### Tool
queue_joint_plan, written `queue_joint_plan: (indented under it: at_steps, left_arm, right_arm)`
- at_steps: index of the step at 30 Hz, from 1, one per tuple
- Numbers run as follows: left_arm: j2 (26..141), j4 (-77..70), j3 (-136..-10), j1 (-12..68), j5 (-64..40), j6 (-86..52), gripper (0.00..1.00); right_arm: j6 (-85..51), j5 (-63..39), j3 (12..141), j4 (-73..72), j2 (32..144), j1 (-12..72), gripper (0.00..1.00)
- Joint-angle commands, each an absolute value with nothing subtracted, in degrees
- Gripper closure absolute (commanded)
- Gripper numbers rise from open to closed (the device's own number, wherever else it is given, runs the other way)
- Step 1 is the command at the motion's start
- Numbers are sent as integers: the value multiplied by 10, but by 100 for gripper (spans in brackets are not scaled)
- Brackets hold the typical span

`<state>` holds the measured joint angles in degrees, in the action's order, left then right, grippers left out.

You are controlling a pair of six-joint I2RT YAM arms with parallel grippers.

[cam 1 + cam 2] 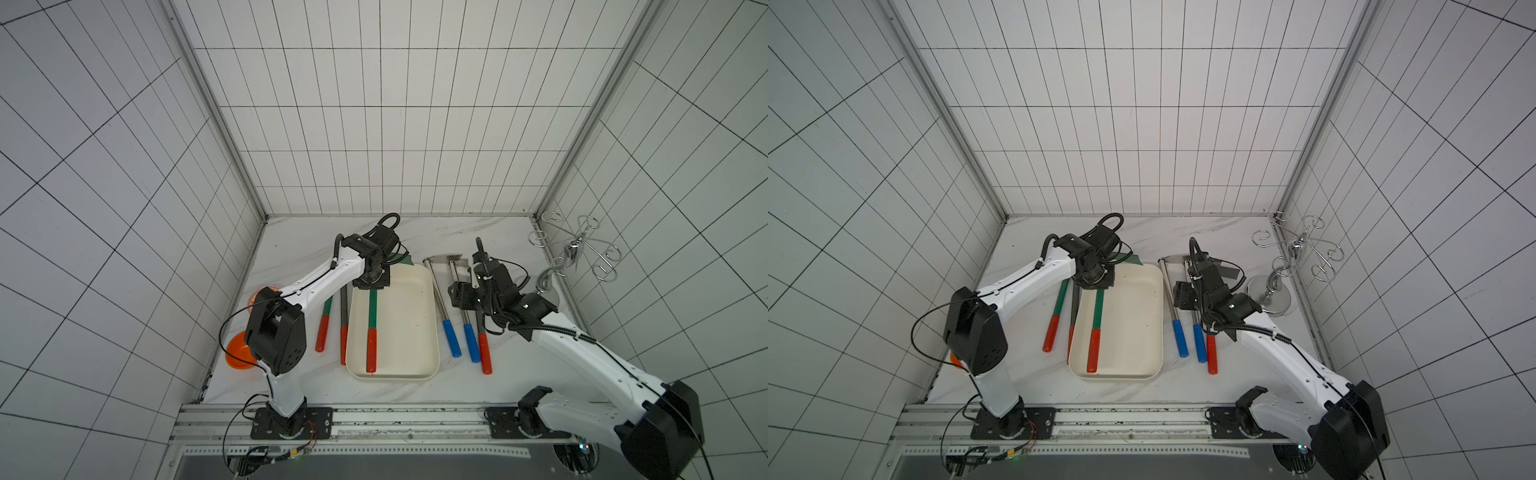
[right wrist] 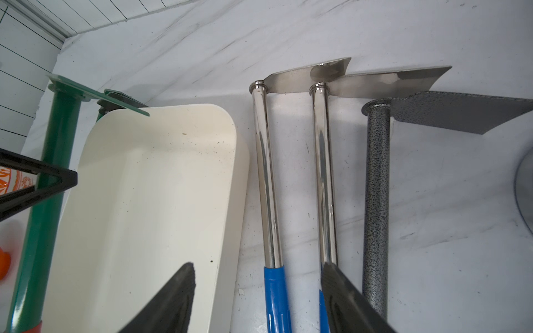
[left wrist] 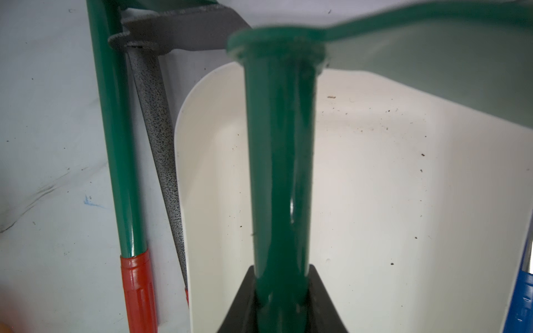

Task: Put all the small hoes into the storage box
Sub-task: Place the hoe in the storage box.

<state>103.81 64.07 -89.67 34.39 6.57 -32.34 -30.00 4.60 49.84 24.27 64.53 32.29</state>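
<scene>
1 green hoe (image 1: 372, 320) held over storage box (image 1: 409, 324)

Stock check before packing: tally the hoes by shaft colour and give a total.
Green-shafted hoe: 2
Chrome-shafted hoe: 2
Grey speckled hoe: 2
Total: 6

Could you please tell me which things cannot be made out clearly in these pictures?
- The left pincer: hidden under its own wrist in both top views.
- Whether the green hoe touches the storage box floor: no view shows the contact.
- The orange bowl: mostly behind the left arm in the top right view.
- The right pincer: fingers cut off by the right wrist view's bottom edge.
</scene>
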Motion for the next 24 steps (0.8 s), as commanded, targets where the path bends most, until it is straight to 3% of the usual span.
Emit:
queue_joint_plan:
  at_steps: [1, 24]
  left_arm:
    - [1040, 602, -888, 345, 76, -331, 100]
    - [1098, 588, -863, 345, 128, -320, 100]
  right_arm:
    - [-310, 55, 489, 258, 645, 323, 30]
    - [-307, 59, 477, 256, 644, 322, 30]
